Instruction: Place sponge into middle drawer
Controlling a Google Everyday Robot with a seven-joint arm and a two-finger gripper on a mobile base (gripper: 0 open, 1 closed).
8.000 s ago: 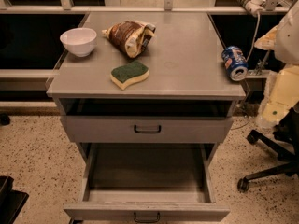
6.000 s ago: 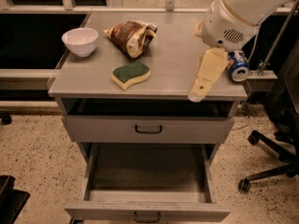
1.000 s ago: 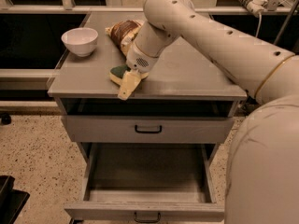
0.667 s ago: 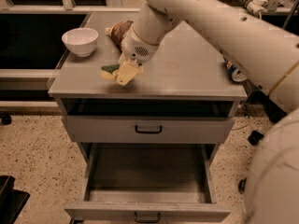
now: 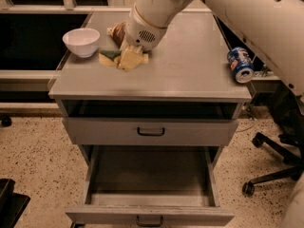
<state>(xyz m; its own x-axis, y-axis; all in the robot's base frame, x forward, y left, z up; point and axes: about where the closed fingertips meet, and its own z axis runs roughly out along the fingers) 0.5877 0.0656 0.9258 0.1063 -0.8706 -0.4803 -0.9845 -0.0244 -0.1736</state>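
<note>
The sponge (image 5: 108,56) is held above the grey cabinet top (image 5: 190,70), just right of the bowl. Only its dark green face and a pale yellow edge show from under the gripper. My gripper (image 5: 129,59) is above the cabinet top, closed on the sponge's right end and covering part of it. The middle drawer (image 5: 151,175) is pulled wide open at the bottom of the cabinet, with its flat grey floor bare and its black handle at the front edge. It sits well below and in front of the gripper.
A white bowl (image 5: 81,41) stands left of the sponge. A brown snack bag (image 5: 118,31) sits half hidden behind the arm. A blue soda can (image 5: 241,64) lies at the right edge. A closed grey drawer (image 5: 151,131) sits above the open one. An office chair base (image 5: 273,167) stands to the right.
The arm swung in from the right and came down on the sponge. The sponge has been lifted up and left towards the bowl.
</note>
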